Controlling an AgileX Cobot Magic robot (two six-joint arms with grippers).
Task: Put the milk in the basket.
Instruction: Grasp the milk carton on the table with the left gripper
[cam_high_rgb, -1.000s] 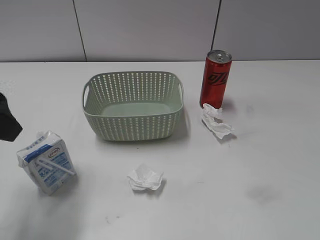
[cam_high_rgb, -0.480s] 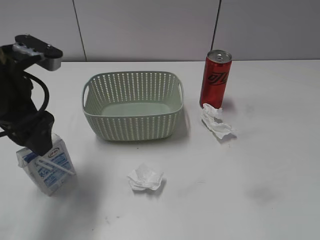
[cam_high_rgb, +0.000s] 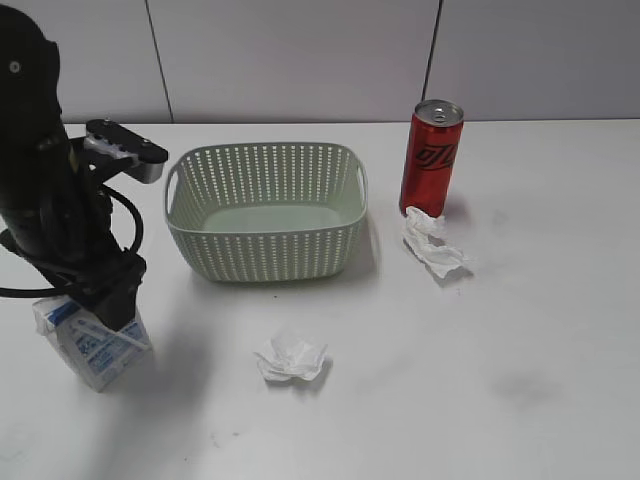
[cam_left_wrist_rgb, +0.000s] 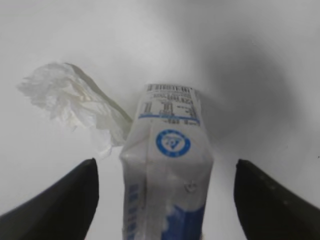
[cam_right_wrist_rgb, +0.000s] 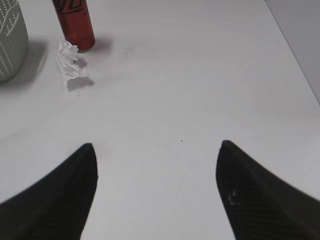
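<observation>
The milk (cam_high_rgb: 95, 350) is a small white carton with blue print and a straw on its side, standing at the front left of the table. My left gripper (cam_high_rgb: 95, 300) hangs right over it. In the left wrist view the carton (cam_left_wrist_rgb: 167, 170) stands between the two open jaws (cam_left_wrist_rgb: 165, 195), with gaps on both sides. The pale green basket (cam_high_rgb: 265, 208) stands empty behind and to the right of the milk. My right gripper (cam_right_wrist_rgb: 156, 170) is open and empty over bare table; it is out of the exterior view.
A red can (cam_high_rgb: 431, 158) stands right of the basket, with a crumpled tissue (cam_high_rgb: 431, 243) in front of it. Another tissue (cam_high_rgb: 290, 357) lies in front of the basket, right of the milk, and a third shows in the left wrist view (cam_left_wrist_rgb: 70, 102). The basket's corner (cam_right_wrist_rgb: 7, 45) shows in the right wrist view.
My left arm has come in from the left and moved right and down over the milk. The milk, basket, can and tissues have not moved.
</observation>
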